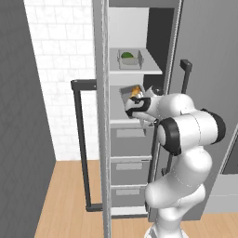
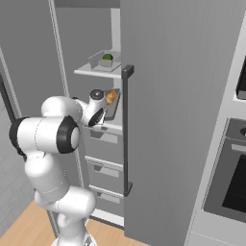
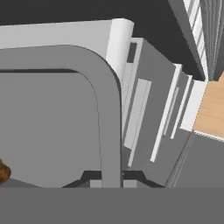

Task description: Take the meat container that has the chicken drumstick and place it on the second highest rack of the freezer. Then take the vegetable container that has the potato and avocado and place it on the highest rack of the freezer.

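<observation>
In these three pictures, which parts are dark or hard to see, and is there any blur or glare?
Left base view: no glare or blur; the freezer interior right of the upper shelf is in deep shadow. Right base view: evenly lit, the door hides much of the shelves. Hand view: the meat container rim is sharp, the top is black, and the chicken drumstick is cut at the edge.

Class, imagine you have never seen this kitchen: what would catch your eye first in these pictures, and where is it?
First the bulky white arm reaching into the open freezer, its gripper clamping the rim of a tilted grey tray that carries the golden chicken drumstick at the second shelf. Then, on the highest rack, a tray with the dark green avocado.
</observation>
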You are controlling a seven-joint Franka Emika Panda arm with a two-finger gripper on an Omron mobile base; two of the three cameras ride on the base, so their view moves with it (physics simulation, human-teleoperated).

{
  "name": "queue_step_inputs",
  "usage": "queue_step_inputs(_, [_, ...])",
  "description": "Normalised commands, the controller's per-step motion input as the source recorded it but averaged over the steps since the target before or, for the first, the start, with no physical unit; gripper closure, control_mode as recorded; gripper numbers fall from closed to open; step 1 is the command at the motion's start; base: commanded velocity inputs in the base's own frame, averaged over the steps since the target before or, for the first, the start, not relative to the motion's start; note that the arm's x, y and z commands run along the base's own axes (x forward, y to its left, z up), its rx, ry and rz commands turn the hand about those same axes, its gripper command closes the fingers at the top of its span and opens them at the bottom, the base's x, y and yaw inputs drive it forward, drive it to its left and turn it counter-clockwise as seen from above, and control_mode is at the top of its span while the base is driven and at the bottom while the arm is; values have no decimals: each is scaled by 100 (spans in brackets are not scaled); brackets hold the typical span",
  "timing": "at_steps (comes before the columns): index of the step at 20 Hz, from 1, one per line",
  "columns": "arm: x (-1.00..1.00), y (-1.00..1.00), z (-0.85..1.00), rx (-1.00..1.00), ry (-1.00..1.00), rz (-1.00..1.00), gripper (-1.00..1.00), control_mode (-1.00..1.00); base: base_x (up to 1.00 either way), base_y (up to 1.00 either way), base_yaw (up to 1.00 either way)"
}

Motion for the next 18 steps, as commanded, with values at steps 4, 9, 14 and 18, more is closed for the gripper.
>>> queue_step_inputs(4, [47,0,-1,0,0,0,100,-100,0,0,0])
queue_step_inputs(9, [55,0,0,0,0,0,100,-100,0,0,0])
queue_step_inputs(14, [41,1,-9,0,0,0,100,-100,0,0,0])
queue_step_inputs(18, [36,5,-19,0,0,0,-100,-100,0,0,0])
